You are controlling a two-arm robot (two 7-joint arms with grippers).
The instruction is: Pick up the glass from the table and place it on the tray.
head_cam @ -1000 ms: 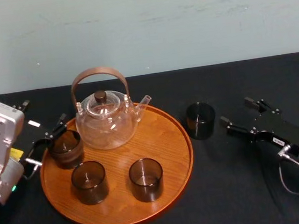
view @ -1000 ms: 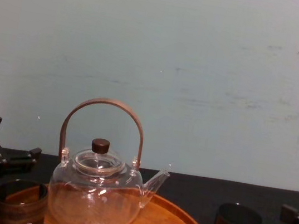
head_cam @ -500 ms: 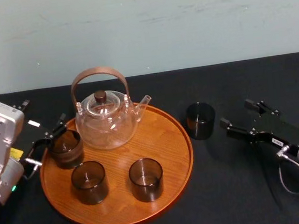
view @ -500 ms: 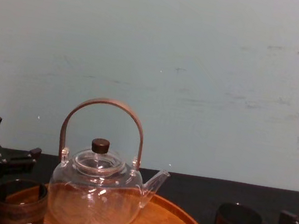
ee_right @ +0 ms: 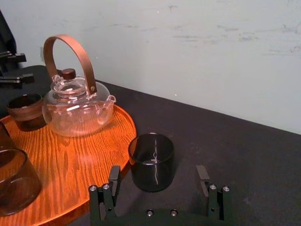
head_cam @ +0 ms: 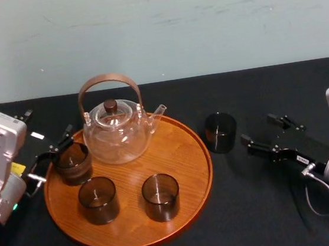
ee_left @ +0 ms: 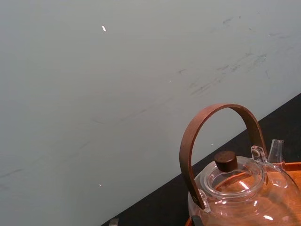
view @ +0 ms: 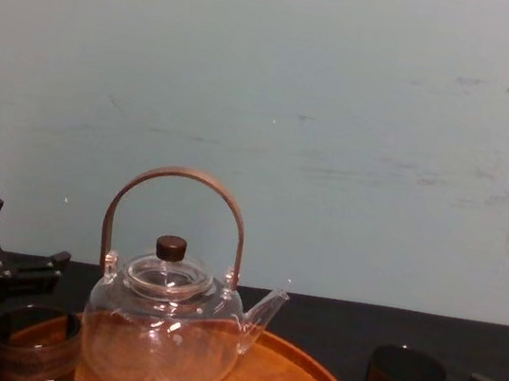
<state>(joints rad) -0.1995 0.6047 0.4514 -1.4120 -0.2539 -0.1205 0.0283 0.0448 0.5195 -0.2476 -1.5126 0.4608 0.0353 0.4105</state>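
Note:
The glass (head_cam: 221,132) is a dark smoky tumbler standing upright on the black table (head_cam: 256,89), just right of the round wooden tray (head_cam: 183,156). My right gripper (head_cam: 259,130) is open, low over the table to the right of the glass and pointing at it. In the right wrist view the glass (ee_right: 151,161) stands just ahead of the right gripper (ee_right: 158,173), roughly centred on the gap between its spread fingers (ee_right: 114,176). My left gripper (head_cam: 52,156) is open at the tray's left rim, beside a tumbler (head_cam: 72,163) on the tray.
On the tray stand a clear glass teapot (head_cam: 116,125) with an arched brown handle and two more dark tumblers (head_cam: 98,200) (head_cam: 161,197) near its front. A pale wall rises behind the table. Bare black cloth lies right of the tray.
My right gripper has sunk a little lower and edged nearer the glass. The left arm, the tray and everything on it have stayed put.

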